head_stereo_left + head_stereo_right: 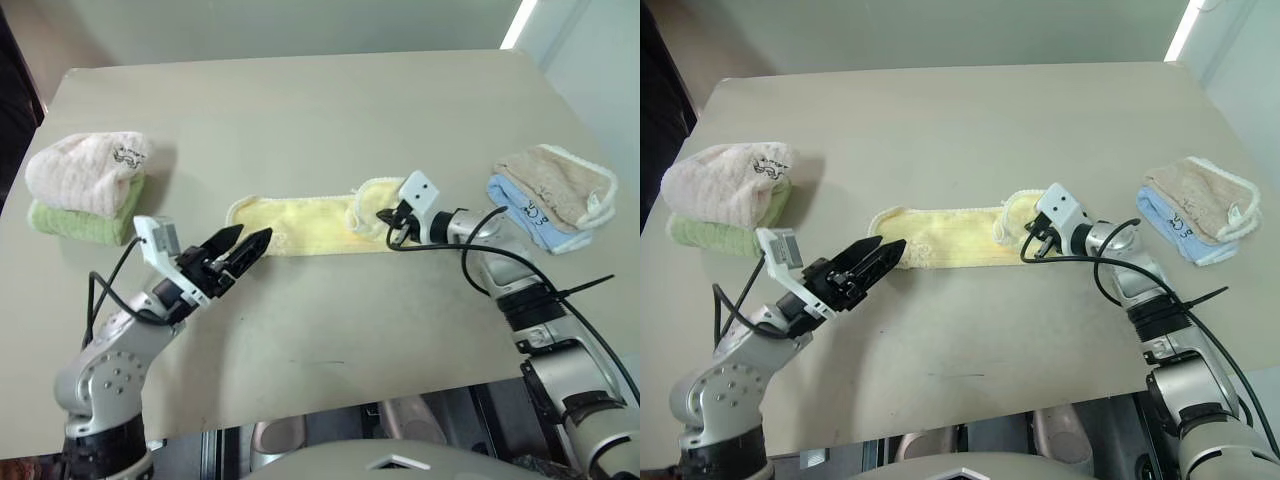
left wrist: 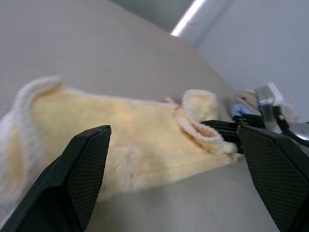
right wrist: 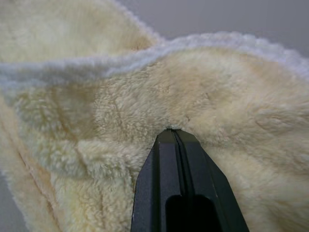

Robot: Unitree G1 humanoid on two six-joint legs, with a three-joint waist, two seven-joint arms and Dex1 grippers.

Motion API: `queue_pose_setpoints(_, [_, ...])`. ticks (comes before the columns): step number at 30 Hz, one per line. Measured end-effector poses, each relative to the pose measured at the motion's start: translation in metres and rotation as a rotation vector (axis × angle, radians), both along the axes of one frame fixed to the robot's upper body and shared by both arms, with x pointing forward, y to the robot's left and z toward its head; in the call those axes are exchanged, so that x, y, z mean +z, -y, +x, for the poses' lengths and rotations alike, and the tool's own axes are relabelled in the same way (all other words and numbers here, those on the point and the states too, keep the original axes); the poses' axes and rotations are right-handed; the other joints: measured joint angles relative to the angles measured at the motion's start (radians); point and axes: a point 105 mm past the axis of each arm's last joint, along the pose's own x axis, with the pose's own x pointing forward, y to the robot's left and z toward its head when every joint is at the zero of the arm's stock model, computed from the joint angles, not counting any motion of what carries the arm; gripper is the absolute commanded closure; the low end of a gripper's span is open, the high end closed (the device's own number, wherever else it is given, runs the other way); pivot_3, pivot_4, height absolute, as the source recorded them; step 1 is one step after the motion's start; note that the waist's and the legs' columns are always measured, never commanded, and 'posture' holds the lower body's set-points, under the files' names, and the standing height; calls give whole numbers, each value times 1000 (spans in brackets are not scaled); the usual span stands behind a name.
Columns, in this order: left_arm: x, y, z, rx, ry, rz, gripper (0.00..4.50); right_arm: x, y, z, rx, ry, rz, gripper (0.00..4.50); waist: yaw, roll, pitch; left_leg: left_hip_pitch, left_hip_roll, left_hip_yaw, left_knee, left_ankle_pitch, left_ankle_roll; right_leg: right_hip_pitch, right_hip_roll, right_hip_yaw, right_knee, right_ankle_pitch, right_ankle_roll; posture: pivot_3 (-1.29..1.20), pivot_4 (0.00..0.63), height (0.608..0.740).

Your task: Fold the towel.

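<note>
The two eye views look from the robot's head, forward and down over the whole desk [image 1: 300, 120], and share nearly the same scene, one set slightly to the side of the other. The left wrist view sits low, near desk height, and faces along the left hand [image 2: 174, 179] over the towel [image 2: 135, 140] toward the right hand [image 2: 227, 133], which both eye views also take in. The right wrist view looks along the right hand [image 3: 175, 133] from very close, pressed against the towel's pile
</note>
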Motion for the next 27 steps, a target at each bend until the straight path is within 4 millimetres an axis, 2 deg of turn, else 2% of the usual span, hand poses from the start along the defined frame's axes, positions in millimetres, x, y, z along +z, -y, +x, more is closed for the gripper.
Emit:
queue_pose_setpoints(2, [-9,-1,-9,89,-61,-54,0,-1,-3,2,-5,-3,34,4477,-2,0,0,7,-1,1,-1,0,-1,7,0,2,-1,-1,0,0,150,740])
queue_pose_setpoints(5, [-21,-4,-19,169,-147,-79,0,7,-6,3,-6,-4,107,4477,-3,1,1,10,-1,1,-2,0,-1,8,1,2,0,-1,0,0,150,740])
queue_pose_setpoints(12, [-35,-11,-31,340,-301,-233,0,76,-11,-1,98,155,240,4477,0,2,1,10,-7,3,-2,-2,-5,9,3,2,0,-4,-2,0,150,740])
queue_pose_setpoints(14, [-35,-9,-28,362,-324,-268,0,87,-10,0,107,185,253,4477,1,2,1,10,-7,2,-2,-2,-5,9,3,2,0,-5,-2,0,150,740])
queue_pose_setpoints(16, [-37,-7,-24,369,-346,-282,0,90,-9,0,104,193,259,4477,2,2,1,10,-7,2,-2,-2,-5,9,3,2,0,-5,-2,0,150,740])
queue_pose_setpoints(20, [-36,-8,4,399,-353,-388,0,98,-6,1,91,208,292,4477,7,3,2,10,-10,3,-1,-1,-7,9,3,1,1,-4,-3,0,150,740])
queue_pose_setpoints(27, [-34,-7,37,393,-364,-460,0,113,-6,-3,81,252,314,4477,14,3,3,12,-13,3,-1,1,-7,13,2,0,0,-3,-3,0,150,740])
